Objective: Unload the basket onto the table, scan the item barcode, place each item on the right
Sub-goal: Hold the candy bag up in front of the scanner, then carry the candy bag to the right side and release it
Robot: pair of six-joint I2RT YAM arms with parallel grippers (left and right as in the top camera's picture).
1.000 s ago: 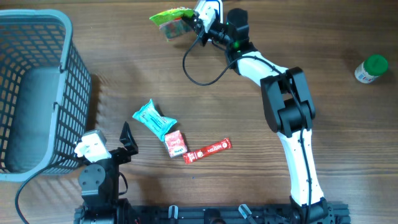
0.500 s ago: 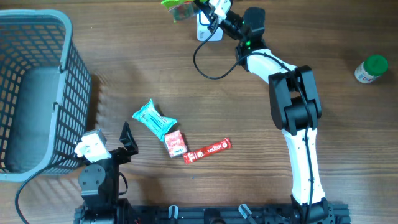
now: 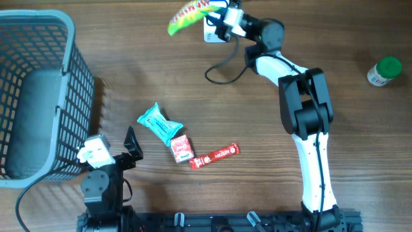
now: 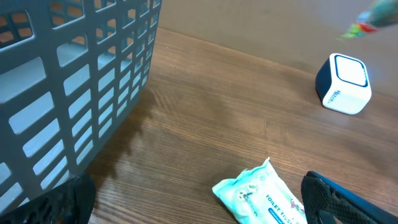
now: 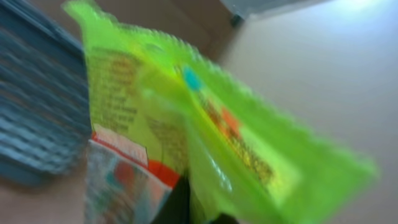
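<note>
My right gripper is shut on a bright green snack bag at the far edge of the table. The bag hangs tilted just left of and above the white scanner block. In the right wrist view the green bag fills the frame, blurred, pinched between my fingers at the bottom by the right gripper; no barcode can be made out. My left gripper rests open at the near left beside the basket. In its wrist view the left gripper holds nothing, and the scanner block stands far off.
A grey mesh basket fills the left side. A teal tissue pack, a small red packet and a red bar lie near the middle. A green-capped bottle stands at the right edge.
My right gripper has swung right and towards the far edge with the green bag, which now tilts over the scanner's left side. The left arm has not moved.
</note>
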